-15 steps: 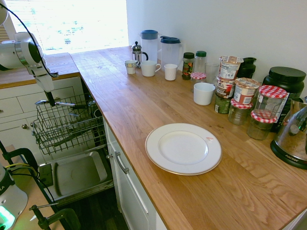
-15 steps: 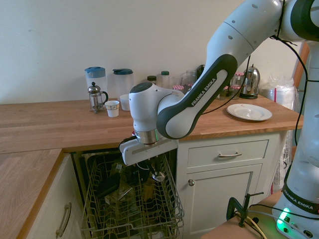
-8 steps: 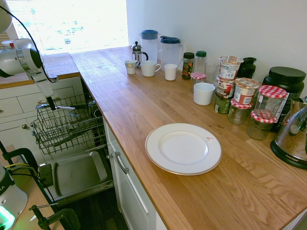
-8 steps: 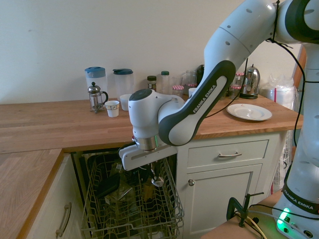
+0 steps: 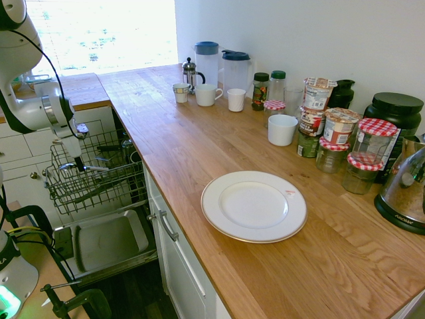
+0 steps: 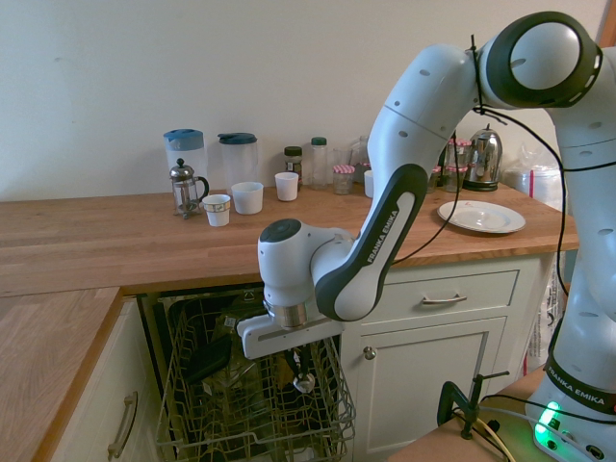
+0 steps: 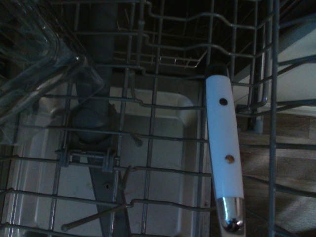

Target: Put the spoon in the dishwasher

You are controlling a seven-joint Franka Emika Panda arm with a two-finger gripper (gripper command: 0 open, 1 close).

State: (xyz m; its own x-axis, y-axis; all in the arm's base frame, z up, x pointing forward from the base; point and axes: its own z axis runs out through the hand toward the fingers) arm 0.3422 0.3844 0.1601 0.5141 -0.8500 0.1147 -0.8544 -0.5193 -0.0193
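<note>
The spoon (image 5: pixel 93 167) has a white handle with a silver end, and my gripper (image 5: pixel 80 163) is shut on it over the dishwasher's grey wire rack (image 5: pixel 99 189). In the second exterior view the spoon (image 6: pixel 304 382) hangs from the gripper (image 6: pixel 295 360) with its bowl downward, about level with the top rim of the rack (image 6: pixel 332 385), near its right side. The dishwasher door panel (image 5: pixel 106 242) lies open below the rack. Rack wires (image 7: pixel 148 128) fill the wrist view, where the spoon's white handle with two dots and a silver end (image 7: pixel 224 158) also shows.
A white plate (image 5: pixel 254 206) sits on the wooden counter (image 5: pixel 199 146), with jugs, cups and jars along the wall. The rack holds dark items (image 6: pixel 207 358) and a clear glass dish (image 7: pixel 39 54). White drawers (image 6: pixel 443 298) stand beside the dishwasher.
The arm has lowered the spoon from above the rack down to the rack's rim. The gripper stayed shut on the spoon.
</note>
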